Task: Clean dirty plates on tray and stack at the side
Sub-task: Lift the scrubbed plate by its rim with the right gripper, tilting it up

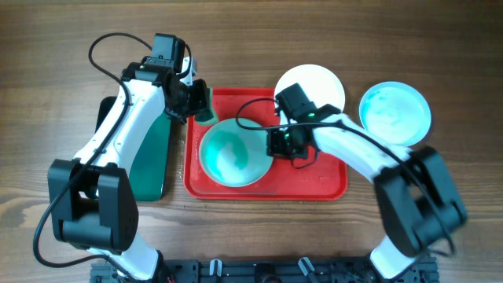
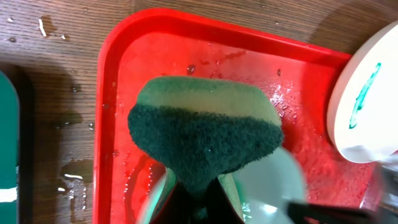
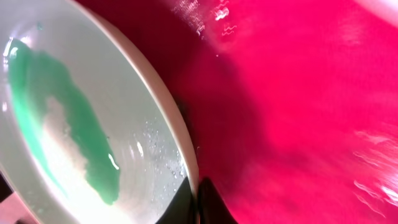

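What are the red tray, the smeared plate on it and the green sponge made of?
Tray: glossy red, likely moulded plastic; rounded rim, wet sheen. Plate: smooth white, ceramic or melamine, unclear which. Sponge: pale green foam under coarse dark scouring layer.

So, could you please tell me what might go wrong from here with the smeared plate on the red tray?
1. The right hand pinches only the rim of the smeared plate, and the red tray looks wet. Pressure from the sponge could make the plate slip out.
2. Another plate sits at the tray's far edge, close to the right hand. A careless swing might knock it.
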Controlling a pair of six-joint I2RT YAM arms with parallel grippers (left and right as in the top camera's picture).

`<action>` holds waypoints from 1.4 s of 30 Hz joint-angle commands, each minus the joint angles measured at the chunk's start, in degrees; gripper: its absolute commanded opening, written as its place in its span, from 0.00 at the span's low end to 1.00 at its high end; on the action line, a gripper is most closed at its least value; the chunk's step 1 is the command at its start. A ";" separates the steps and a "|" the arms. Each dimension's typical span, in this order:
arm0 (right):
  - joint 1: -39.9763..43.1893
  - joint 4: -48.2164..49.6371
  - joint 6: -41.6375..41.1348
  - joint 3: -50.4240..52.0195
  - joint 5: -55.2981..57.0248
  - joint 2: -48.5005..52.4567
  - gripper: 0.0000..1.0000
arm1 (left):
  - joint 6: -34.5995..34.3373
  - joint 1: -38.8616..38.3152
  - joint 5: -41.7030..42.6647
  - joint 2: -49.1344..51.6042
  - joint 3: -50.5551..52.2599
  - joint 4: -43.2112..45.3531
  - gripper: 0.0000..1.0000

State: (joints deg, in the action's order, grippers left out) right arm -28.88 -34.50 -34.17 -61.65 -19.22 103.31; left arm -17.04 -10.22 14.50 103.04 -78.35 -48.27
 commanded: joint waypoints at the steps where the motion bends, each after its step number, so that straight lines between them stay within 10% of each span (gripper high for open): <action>1: 0.20 -5.33 2.69 -1.16 13.11 -10.88 0.04 | -0.33 -0.26 -2.45 -0.92 -0.31 0.00 0.04; 24: -21.86 -16.61 2.78 -1.14 79.93 -22.69 0.05 | -0.33 -0.26 -2.64 -0.92 -0.31 0.90 0.04; 42: -32.46 -3.10 25.38 -1.14 103.23 -22.69 0.04 | -0.33 -0.26 -4.17 -0.92 -0.31 0.87 0.04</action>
State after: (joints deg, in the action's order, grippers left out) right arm -60.60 -38.70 -12.86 -61.67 77.65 81.62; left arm -17.06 -10.22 11.64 103.04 -78.35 -47.57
